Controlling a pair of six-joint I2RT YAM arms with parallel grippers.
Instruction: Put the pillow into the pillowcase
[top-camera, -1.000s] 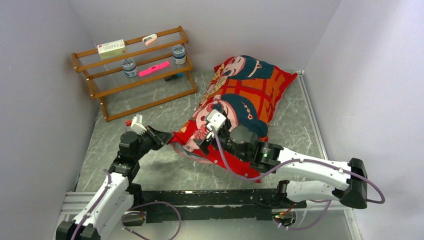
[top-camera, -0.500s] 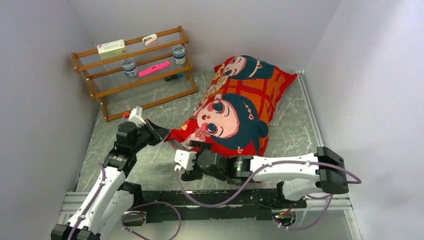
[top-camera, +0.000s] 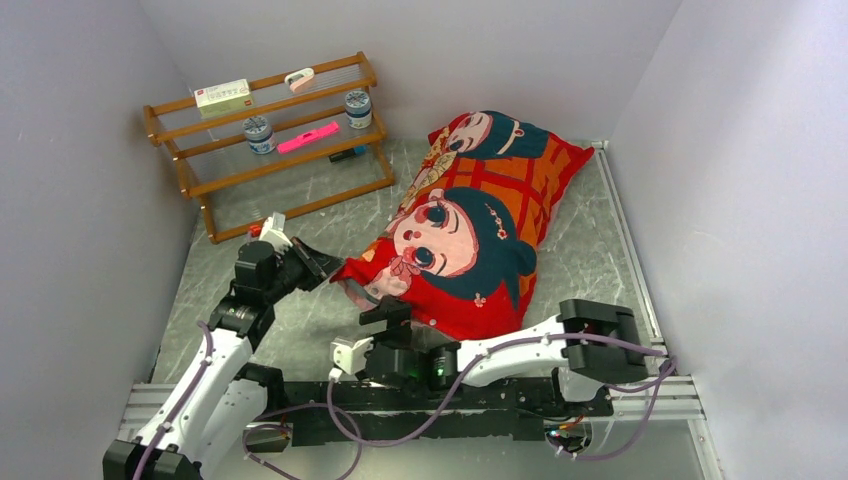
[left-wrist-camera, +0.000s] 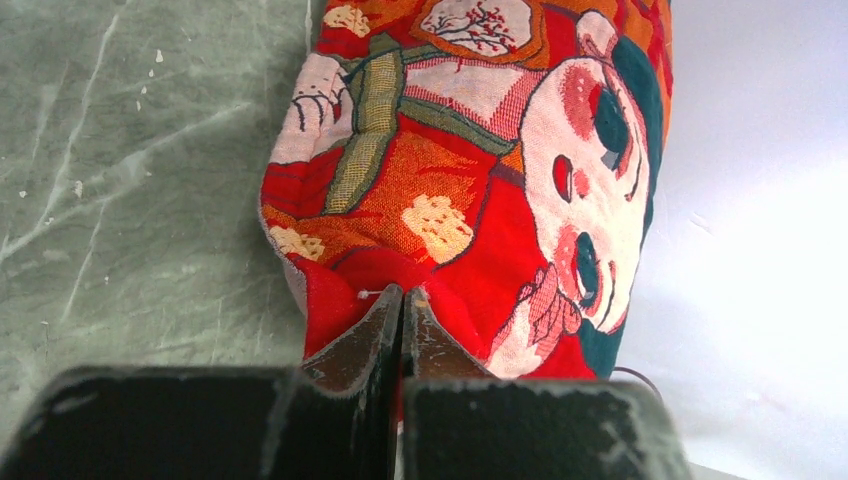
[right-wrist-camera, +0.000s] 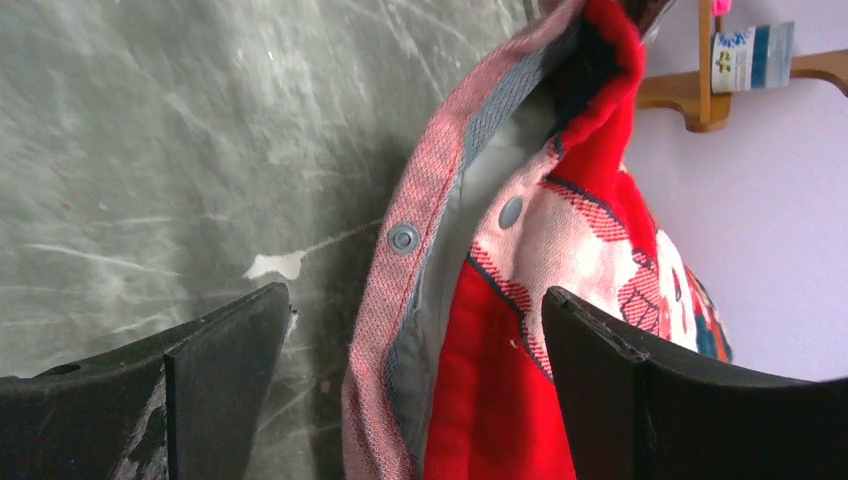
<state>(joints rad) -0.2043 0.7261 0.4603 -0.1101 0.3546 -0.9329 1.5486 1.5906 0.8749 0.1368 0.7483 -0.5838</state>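
Observation:
The red pillowcase (top-camera: 480, 225), printed with teal-haired girl faces, lies plump across the middle of the table. The pillow is almost wholly hidden inside it. Only a pale grey-white strip (right-wrist-camera: 478, 190) shows in the mouth, between the pink snap-studded hem (right-wrist-camera: 405, 240) and the red cloth. My left gripper (top-camera: 333, 268) is shut on the pillowcase's near-left corner (left-wrist-camera: 345, 290); in the left wrist view my left gripper (left-wrist-camera: 403, 292) pinches red fabric between its tips. My right gripper (top-camera: 385, 325) is open at the near edge of the case. In the right wrist view my right gripper (right-wrist-camera: 415, 292) straddles the hem without touching it.
A wooden rack (top-camera: 270, 150) stands at the back left with two jars, a box and a pink item on it. Plain walls close in on the left, back and right. The arms' base rail (top-camera: 420, 400) runs along the near edge.
My right arm has pulled back off the top of the pillowcase, swung left and dropped low at its near edge, still open. My left gripper has kept hold of the corner and barely moved.

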